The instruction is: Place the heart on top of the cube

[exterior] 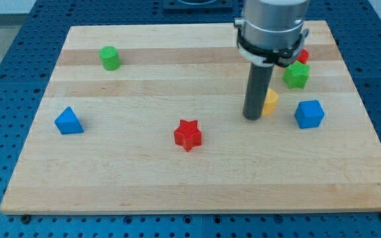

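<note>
Where the bench [111, 178] lies nearest the view's bottom, its pale wooden surface carries no blocks. The first block met going up the view is the red star [188, 135], standing a little left of centre and well apart from the others. At the view's left, slightly farther up, sits the blue triangular block [68, 121], near the bench's left edge. On the view's right, at about the same depth, stands the blue cube [309, 114]. My tip [253, 118] rests on the bench to the left of the blue cube, apart from it. Just beside the rod, on its right side and partly hidden by it, is a yellow block [270, 102]; its shape cannot be made out, so it cannot be confirmed as the heart. Contact between rod and yellow block cannot be determined. The arm has no claw, so no open or closed condition applies. Farther up, the green star [296, 75] stands near the view's right. Behind it, a red block [302, 55] is mostly hidden by the arm's grey housing. At the view's upper left stands the green cylinder [110, 58].
</note>
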Motion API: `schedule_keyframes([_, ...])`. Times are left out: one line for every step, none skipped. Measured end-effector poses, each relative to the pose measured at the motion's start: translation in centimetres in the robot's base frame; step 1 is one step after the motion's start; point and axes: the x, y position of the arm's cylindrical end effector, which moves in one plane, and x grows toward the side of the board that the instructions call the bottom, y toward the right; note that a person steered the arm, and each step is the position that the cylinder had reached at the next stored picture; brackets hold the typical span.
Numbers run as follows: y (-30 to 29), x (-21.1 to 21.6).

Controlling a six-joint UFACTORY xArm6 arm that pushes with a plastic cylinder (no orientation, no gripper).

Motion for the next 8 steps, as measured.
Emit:
schedule_keyframes([2.2, -0.6])
schedule_keyframes([0.6, -0.6])
schedule_keyframes([-2.4, -0.6])
schedule_keyframes([-2.6, -2.2])
schedule_keyframes([0.4, -4.6])
schedule_keyframes([4.7, -4.7])
schedule_keyframes([5.0, -4.6])
schedule_keyframes([2.7, -3.2])
